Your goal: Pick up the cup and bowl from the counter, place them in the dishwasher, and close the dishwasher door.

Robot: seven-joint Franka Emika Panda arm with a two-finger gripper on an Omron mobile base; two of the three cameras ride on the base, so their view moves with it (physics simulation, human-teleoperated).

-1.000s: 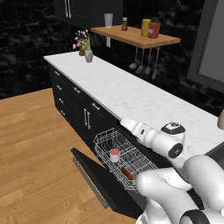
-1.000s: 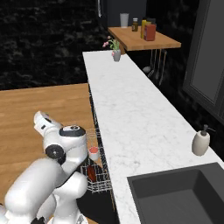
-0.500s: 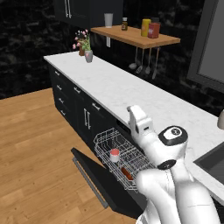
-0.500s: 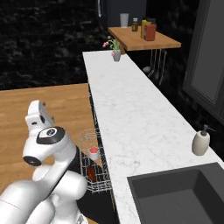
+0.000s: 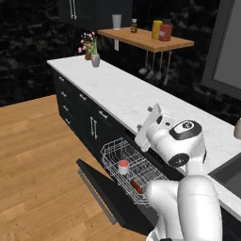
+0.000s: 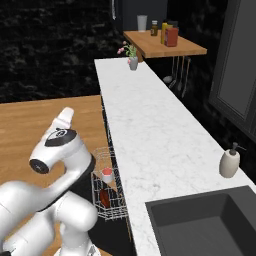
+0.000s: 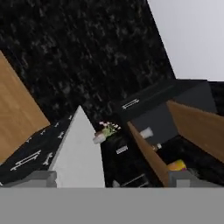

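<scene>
The cup, grey-white with a red inside, stands in the white wire rack of the dishwasher, pulled out over the lowered dishwasher door. The reddish-brown bowl lies in the same rack, nearer my base. From the right side the cup and bowl appear below the counter edge. My gripper is raised above the rack, at counter height, pointing up and away. Its fingertips stand wide apart, open with nothing between them. In the right base view the gripper tops my bent arm.
A flower vase stands at the counter's far end, under a wooden shelf with bottles. Utensils hang on the wall. A soap dispenser sits beside the dark sink. Wooden floor lies left of the door.
My hand has lifted from just above the rack and turned upward toward the counter's far end. Cup and bowl stay in the rack; the door stays down.
</scene>
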